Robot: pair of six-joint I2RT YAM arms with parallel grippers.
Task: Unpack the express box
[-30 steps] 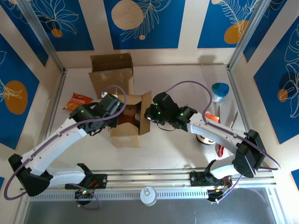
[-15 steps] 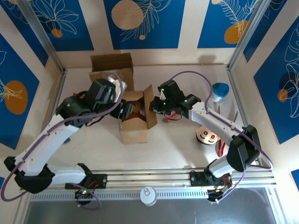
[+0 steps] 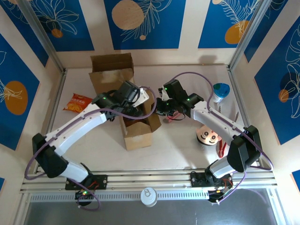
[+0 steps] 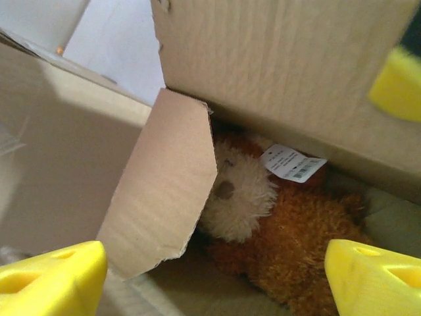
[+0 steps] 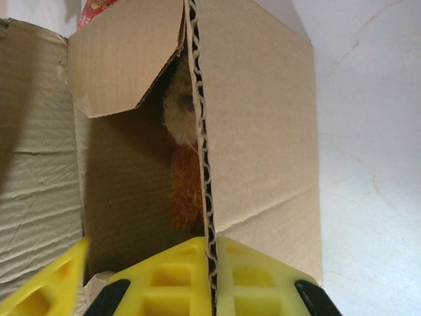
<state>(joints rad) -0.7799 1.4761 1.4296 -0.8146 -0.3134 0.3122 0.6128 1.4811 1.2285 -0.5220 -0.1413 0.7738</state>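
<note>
Jaws: left gripper (image 4: pixel 214 280) spread wide over the box's contents, nothing between its yellow fingers (image 4: pixel 52 280); right gripper (image 5: pixel 209 273) pressed together on the cardboard edge of the side flap (image 5: pixel 256 131).
Express box (image 3: pixel 138 129): open at mid-table, between the two arms.
Toy bear (image 4: pixel 263 217): lying deep inside the box, brown and cream plush with a white tag (image 4: pixel 293 163), its head partly behind a folded inner flap (image 4: pixel 164 191).
Why the pinch: the right arm appears to hold the flap back and steady the box, giving the left a way in.
Next move: likely a descent around the bear; the inner flap could snag a finger.
</note>
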